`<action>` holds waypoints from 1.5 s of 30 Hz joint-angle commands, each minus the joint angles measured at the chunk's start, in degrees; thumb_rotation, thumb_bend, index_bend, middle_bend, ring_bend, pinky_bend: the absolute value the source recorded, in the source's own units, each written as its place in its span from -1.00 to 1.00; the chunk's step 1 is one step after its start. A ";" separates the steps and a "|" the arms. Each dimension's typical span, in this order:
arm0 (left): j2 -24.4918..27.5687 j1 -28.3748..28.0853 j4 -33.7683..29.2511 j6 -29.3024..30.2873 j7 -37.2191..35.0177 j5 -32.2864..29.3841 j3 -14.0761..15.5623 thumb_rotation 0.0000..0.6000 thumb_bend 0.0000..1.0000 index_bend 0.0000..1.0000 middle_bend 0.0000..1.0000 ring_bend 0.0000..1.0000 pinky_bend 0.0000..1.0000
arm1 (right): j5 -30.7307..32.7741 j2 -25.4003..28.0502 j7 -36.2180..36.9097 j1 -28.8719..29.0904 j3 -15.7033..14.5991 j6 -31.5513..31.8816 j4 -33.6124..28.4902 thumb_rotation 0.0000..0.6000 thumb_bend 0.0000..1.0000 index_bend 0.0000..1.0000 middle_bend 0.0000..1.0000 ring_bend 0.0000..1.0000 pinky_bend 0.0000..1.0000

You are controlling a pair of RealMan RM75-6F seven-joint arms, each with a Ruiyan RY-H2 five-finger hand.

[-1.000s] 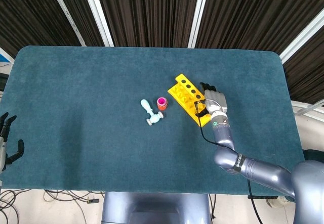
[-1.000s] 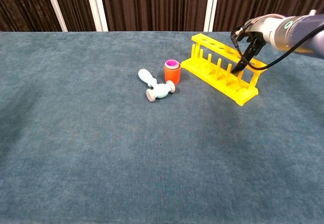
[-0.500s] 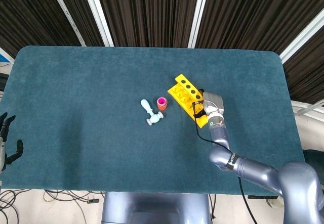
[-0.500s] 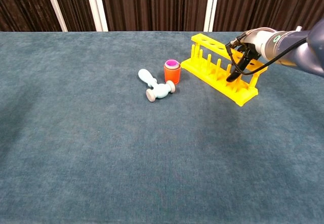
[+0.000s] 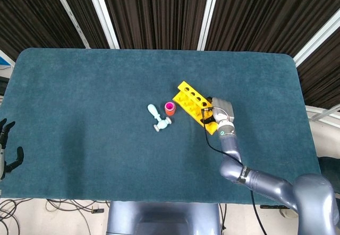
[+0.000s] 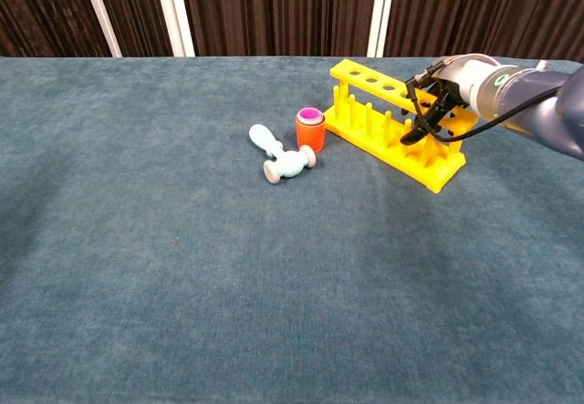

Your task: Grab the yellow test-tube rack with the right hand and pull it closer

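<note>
Left hand (image 5: pixel 6 150): you see it at the table's left edge, far to the left of the rack; fingers are apart and it holds nothing.
Table (image 5: pixel 79 97): teal cloth top.
Light-blue toy (image 5: pixel 158 119): lies flat, left of the rack, near the cup.
Orange cup (image 5: pixel 169 108): upright, pink inside, just beside the rack's left end.
Yellow test-tube rack (image 5: pixel 192 101): stands right of the table's centre.
Right hand (image 5: pixel 219 111): your fingers (image 6: pixel 422 129) are closed on the rack's right end, gripping it.
</note>
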 commanded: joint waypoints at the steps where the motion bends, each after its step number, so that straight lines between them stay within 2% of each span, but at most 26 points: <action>1: 0.02 -0.03 -0.07 -0.02 0.07 -0.08 -0.05 1.00 0.03 -0.80 -1.00 -1.00 -1.00 | -2.39 3.58 3.31 -2.68 1.09 -0.10 -5.22 1.00 -0.41 -0.05 0.05 0.17 0.18; 9: -0.03 -0.09 -0.15 -0.29 0.20 -0.20 0.10 1.00 0.03 -0.80 -1.00 -1.00 -1.00 | -4.33 12.30 9.91 -7.63 3.27 -2.25 -14.98 1.00 -0.40 -0.03 0.09 0.25 0.26; 16: -0.18 -0.14 -0.10 -0.17 0.53 -0.02 0.17 1.00 0.03 -0.80 -1.00 -1.00 -1.00 | -8.97 20.27 19.40 -13.48 5.65 -5.01 -22.78 1.00 -0.40 -0.03 0.09 0.24 0.26; 19: -0.35 -0.21 -0.06 -0.12 1.15 0.13 0.30 1.00 0.03 -0.80 -1.00 -1.00 -1.00 | -15.25 26.17 27.37 -19.70 7.55 -4.63 -29.10 1.00 -0.40 -0.03 0.09 0.23 0.26; 22: -0.49 -0.18 -0.04 0.00 1.46 0.14 0.35 1.00 0.03 -0.80 -1.00 -1.00 -1.00 | -22.55 29.60 33.31 -23.79 8.04 -4.94 -32.25 1.00 -0.40 -0.03 0.09 0.23 0.26; 31: -0.78 -0.20 -0.01 0.20 2.17 0.21 0.43 1.00 0.03 -0.80 -1.00 -1.00 -1.00 | -37.59 35.82 43.79 -31.44 6.23 -2.10 -36.78 1.00 -0.40 -0.02 0.08 0.21 0.25; 45: -1.20 -0.19 -0.02 0.55 3.16 0.31 0.53 1.00 0.03 -0.80 -1.00 -1.00 -1.00 | -54.30 43.96 61.56 -39.39 3.72 7.24 -41.38 1.00 -0.41 0.00 0.08 0.21 0.25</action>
